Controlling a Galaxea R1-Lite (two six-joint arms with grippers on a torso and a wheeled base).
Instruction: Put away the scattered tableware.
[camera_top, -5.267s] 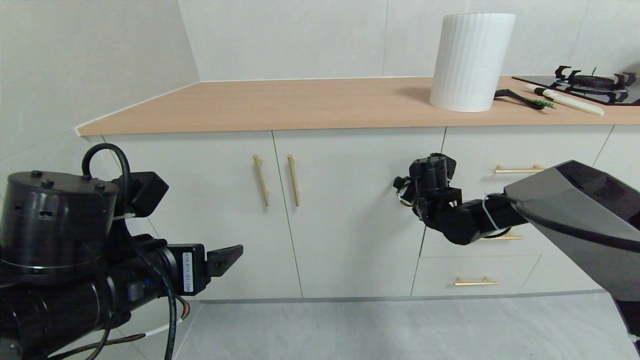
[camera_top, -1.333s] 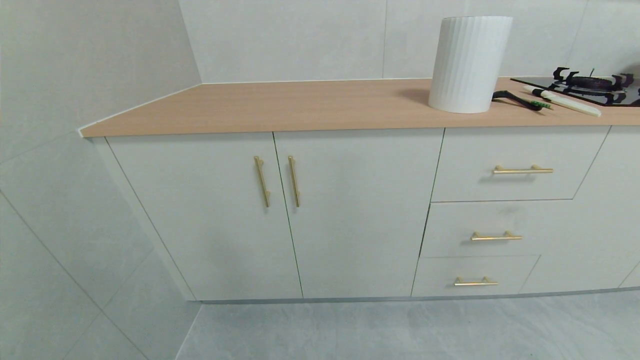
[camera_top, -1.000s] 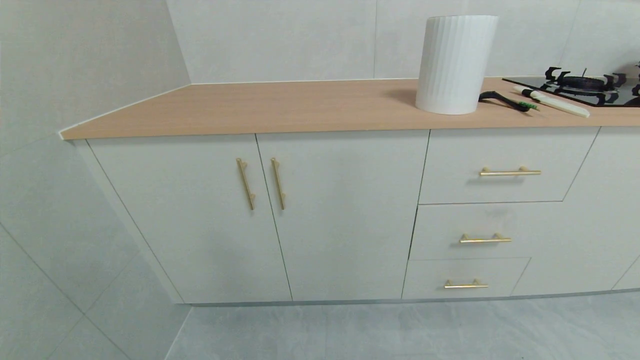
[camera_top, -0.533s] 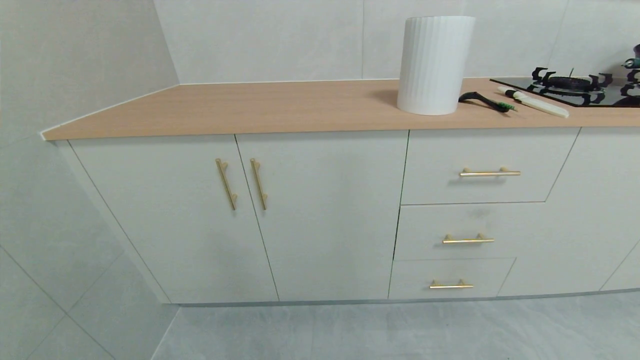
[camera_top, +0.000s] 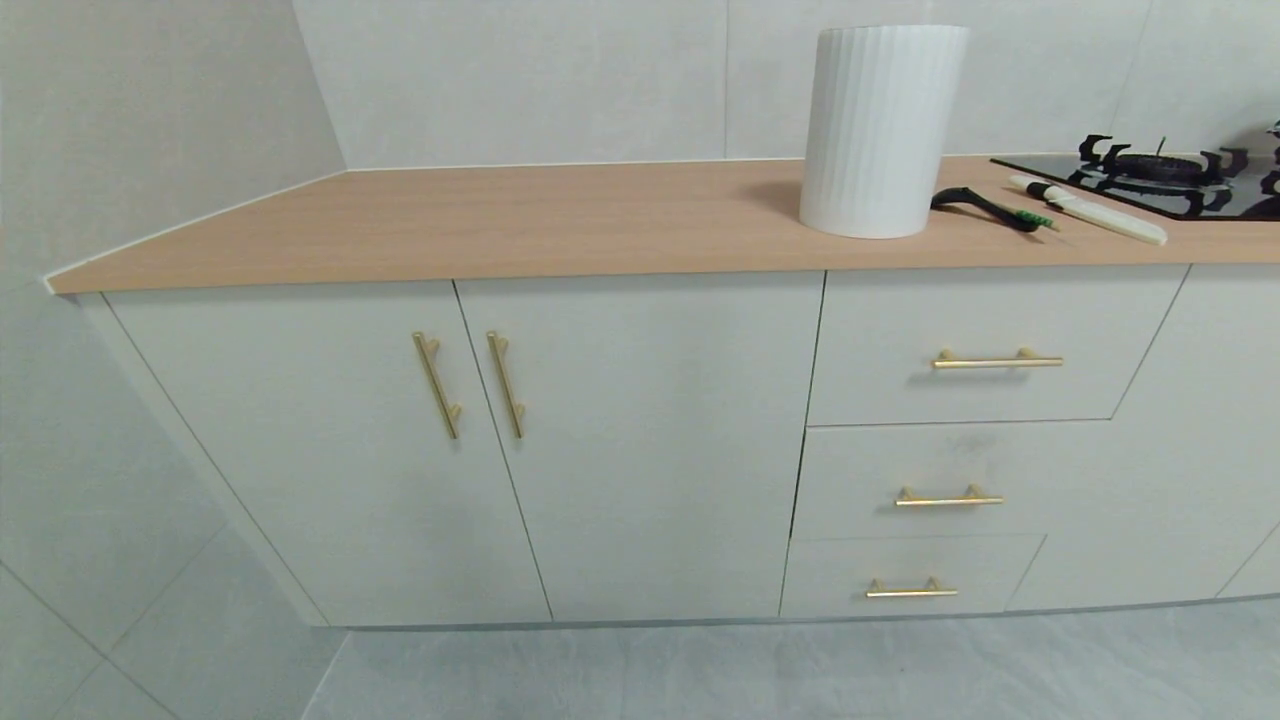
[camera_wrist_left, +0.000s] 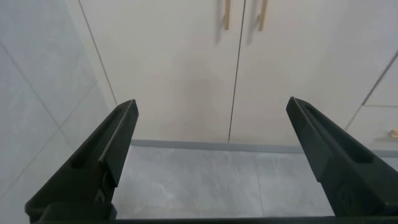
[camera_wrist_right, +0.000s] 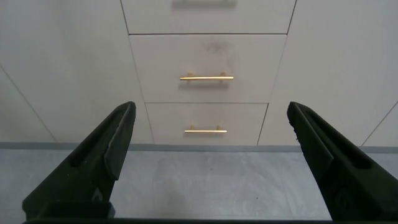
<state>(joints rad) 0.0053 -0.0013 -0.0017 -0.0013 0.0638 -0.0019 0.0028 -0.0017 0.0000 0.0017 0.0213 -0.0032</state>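
A black-handled utensil with a green neck (camera_top: 985, 208) and a long white utensil with a black band (camera_top: 1088, 209) are lying side by side on the light wooden countertop (camera_top: 500, 215), between a tall white ribbed cylindrical container (camera_top: 883, 130) and a black gas hob (camera_top: 1165, 180). The container is standing just beside the black handle's end, on the robot's left of both utensils. Below the countertop, two pale cabinet doors with upright brass handles (camera_top: 640, 450) are sitting left of three stacked drawers with brass bar handles (camera_top: 990, 320). The left gripper (camera_wrist_left: 211, 107) is hanging low before the cabinet doors, over the grey tiled floor (camera_wrist_left: 199, 186), its jaws spread wide and holding nothing. The right gripper (camera_wrist_right: 211, 109) is facing the lower drawers, jaws likewise wide apart and empty. Five seconds ago both arms were raised before the cabinet fronts; now only the left gripper is sitting lower. The head camera has been shifting, so the whole scene is sliding across its view, while utensils and container are keeping their places on the countertop
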